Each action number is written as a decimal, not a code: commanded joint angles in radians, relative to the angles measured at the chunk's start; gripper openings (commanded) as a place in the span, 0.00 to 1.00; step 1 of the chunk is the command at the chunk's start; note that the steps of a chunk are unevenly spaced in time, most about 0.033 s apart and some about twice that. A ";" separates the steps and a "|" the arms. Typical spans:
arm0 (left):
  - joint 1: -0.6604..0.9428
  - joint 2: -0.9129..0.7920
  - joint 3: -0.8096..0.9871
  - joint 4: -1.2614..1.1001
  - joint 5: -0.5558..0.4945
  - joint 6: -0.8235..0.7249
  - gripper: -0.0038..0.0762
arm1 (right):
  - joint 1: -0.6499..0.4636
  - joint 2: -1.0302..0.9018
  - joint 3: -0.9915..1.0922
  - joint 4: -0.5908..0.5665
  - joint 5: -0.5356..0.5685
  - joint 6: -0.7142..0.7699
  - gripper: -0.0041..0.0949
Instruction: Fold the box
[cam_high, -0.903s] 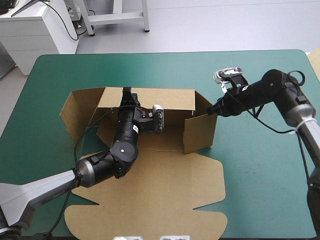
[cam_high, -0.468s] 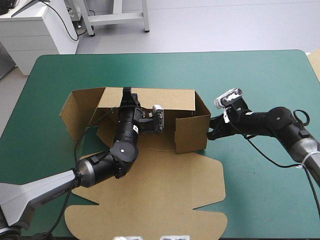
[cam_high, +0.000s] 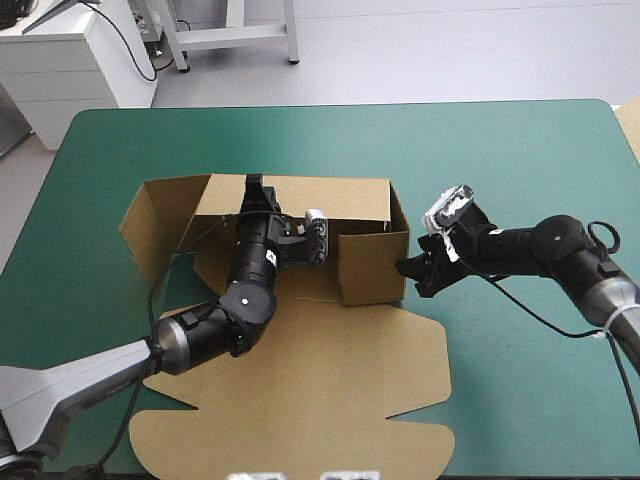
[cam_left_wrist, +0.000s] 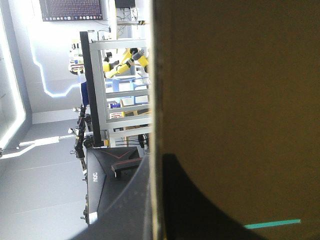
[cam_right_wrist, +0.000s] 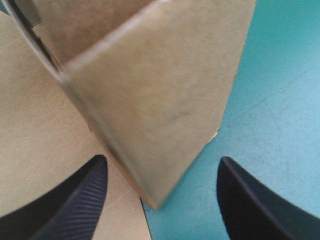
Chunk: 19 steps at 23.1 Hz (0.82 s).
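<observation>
From above: brown box (cam_high: 300, 390) left of the table's (cam_high: 500, 160) middle, lid flat toward the near edge, back wall (cam_high: 340, 200) upright, left side panel (cam_high: 150, 225) splayed out toward the left edge, right wall (cam_high: 372, 265) upright and turned inward across the tray's front. Left gripper (cam_high: 255, 192) at the back wall's top edge, its arm coming in from the near left corner over the lid. Right gripper (cam_high: 415, 275) low over the teal-green cover, touching or just beside the right wall's outer corner; cannot tell which. Through the left wrist: box (cam_left_wrist: 240, 100) filling the space ahead, board edge running between the black fingers (cam_left_wrist: 117, 212), left gripper (cam_left_wrist: 157, 165) clamped on it; a sliver of table (cam_left_wrist: 272, 223) past the board. Through the right wrist: right gripper (cam_right_wrist: 162, 160) spread wide, gripping nothing; right wall (cam_right_wrist: 150, 100) standing between the fingers (cam_right_wrist: 75, 200), flat lid under one, bare table (cam_right_wrist: 280, 100) under the other.
</observation>
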<state>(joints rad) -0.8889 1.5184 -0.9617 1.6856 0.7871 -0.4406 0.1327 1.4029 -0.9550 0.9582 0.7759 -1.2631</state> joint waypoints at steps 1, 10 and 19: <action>0.001 -0.035 -0.032 0.102 0.038 -0.008 0.04 | -0.004 -0.035 -0.033 0.042 0.043 -0.041 0.78; 0.001 -0.035 -0.032 0.102 0.038 -0.008 0.04 | 0.024 -0.035 0.007 0.041 -0.023 0.070 0.78; 0.001 -0.035 -0.032 0.098 0.038 -0.008 0.04 | 0.365 -0.037 0.100 0.075 -0.635 0.276 0.78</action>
<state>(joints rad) -0.8889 1.5184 -0.9617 1.6857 0.7871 -0.4406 0.4537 1.4029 -0.8313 0.9818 0.2790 -1.0244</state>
